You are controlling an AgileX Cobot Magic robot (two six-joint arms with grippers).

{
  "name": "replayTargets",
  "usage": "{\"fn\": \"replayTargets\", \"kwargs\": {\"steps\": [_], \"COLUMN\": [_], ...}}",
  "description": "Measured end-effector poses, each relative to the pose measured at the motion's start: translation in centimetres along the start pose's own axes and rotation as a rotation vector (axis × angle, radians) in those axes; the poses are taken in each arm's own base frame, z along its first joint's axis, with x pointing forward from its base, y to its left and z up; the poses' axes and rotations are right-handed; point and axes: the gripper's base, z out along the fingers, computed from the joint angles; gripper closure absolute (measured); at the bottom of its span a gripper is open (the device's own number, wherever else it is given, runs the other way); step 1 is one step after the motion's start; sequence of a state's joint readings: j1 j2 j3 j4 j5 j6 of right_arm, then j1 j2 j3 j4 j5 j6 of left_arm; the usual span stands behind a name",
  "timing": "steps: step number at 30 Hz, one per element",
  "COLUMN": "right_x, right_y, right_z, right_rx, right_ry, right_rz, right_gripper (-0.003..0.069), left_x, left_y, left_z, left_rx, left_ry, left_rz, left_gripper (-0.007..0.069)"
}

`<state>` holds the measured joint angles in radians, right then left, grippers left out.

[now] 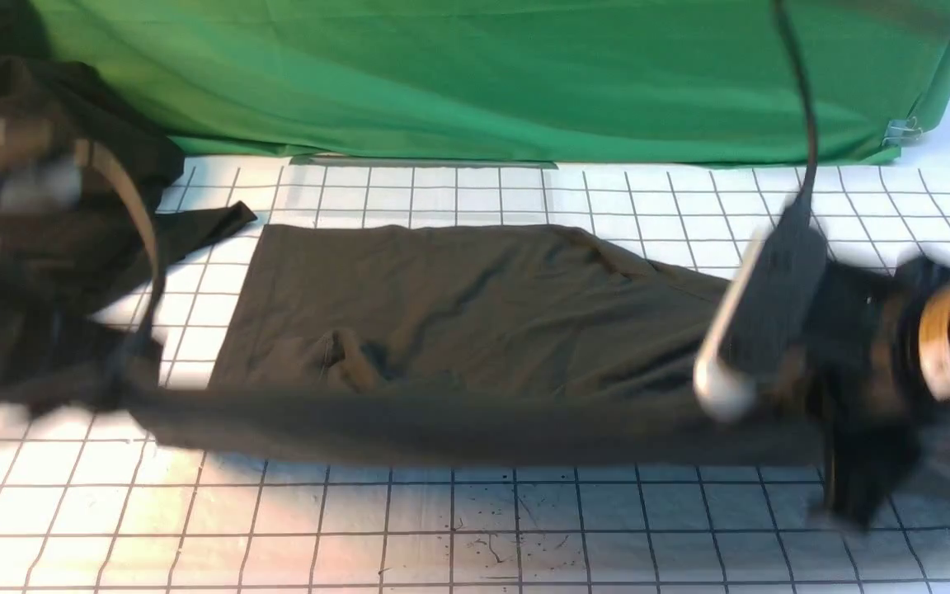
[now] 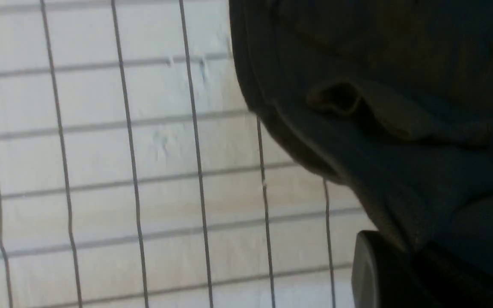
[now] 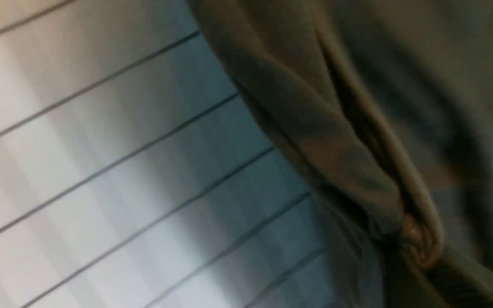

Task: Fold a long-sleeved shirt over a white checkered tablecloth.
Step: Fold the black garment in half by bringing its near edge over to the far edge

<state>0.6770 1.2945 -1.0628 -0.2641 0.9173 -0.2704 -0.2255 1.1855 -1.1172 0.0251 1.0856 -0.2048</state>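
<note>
The charcoal long-sleeved shirt lies spread across the white checkered tablecloth, with no logo or neck label showing. Its near edge is lifted into a taut band between my two grippers. My left gripper, blurred, is shut on that band's left end. In the left wrist view the shirt runs down into the left gripper. My right gripper, also blurred, is shut on the right end. In the right wrist view the shirt bunches into a knot at the right gripper.
A plain green cloth hangs along the back, held by a metal clip at its right corner. Darker black fabric is heaped at the far left behind my left arm. Faint dark scuffs mark the near middle of the tablecloth.
</note>
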Motion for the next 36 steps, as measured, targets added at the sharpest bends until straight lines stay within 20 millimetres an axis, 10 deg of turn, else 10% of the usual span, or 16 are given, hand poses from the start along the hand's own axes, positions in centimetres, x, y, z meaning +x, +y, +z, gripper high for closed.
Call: {"fn": "replayTargets", "kwargs": {"steps": [7, 15, 24, 36], "right_x": [-2.9, -6.1, -7.1, -7.4], "right_y": [-7.7, -14.7, -16.0, -16.2], "right_z": [4.4, 13.9, 21.8, 22.8], "right_rx": [0.037, 0.068, 0.085, 0.118], "right_ry": [-0.018, -0.013, -0.041, -0.087], "right_rz": [0.093, 0.169, 0.198, 0.254], "right_gripper": [0.0636, 0.0636, 0.0617, 0.0358], "left_x": [-9.5, -18.3, -20.2, -20.5], "left_y": [0.0, 1.7, 2.8, 4.2], "left_z": [3.6, 14.4, 23.5, 25.6], "left_rx": [-0.014, -0.046, -0.076, -0.176], "left_ry": [-0.071, -0.048, -0.029, -0.081], "left_rz": [-0.042, -0.089, -0.086, -0.043], "left_gripper": [0.0599, 0.0599, 0.0589, 0.0236]}}
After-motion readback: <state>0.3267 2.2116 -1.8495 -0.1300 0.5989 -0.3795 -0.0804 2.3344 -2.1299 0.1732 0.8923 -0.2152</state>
